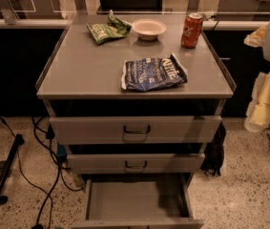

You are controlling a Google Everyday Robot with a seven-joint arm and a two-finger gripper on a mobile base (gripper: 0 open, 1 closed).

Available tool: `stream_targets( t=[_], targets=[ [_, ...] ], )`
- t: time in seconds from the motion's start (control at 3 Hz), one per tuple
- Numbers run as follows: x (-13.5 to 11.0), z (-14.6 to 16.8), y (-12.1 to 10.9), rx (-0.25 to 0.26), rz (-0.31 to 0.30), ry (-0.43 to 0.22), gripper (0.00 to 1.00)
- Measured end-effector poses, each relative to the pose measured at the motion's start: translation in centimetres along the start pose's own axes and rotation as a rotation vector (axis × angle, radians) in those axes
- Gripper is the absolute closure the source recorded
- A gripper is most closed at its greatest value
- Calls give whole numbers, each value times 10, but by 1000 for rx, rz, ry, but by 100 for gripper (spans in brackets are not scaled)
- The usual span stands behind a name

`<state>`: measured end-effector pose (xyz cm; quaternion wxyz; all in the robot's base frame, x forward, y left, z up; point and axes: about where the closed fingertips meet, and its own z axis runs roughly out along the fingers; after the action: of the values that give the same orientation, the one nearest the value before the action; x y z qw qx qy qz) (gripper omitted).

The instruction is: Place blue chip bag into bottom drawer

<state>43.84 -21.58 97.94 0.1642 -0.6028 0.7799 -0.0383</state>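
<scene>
The gripper (pixel 267 99) hangs at the right edge of the view, off the side of the cabinet and well apart from everything on it; its jaws are open. The blue chip bag (pixel 152 74) lies flat near the front edge of the grey surface (pixel 84 66), with a green snack bag (pixel 107 30), white bowl (pixel 149 28) and red can (pixel 192 30) behind it. Below, the bottom drawer (pixel 125 202) stands pulled out.
</scene>
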Motion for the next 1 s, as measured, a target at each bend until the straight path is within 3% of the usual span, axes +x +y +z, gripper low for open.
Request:
stream_targets(
  t=[0.33,1.0],
  targets=[
    [0,0,0,0,0,0,0],
    [-13,9,-28,44,14,-25,0]
  ],
)
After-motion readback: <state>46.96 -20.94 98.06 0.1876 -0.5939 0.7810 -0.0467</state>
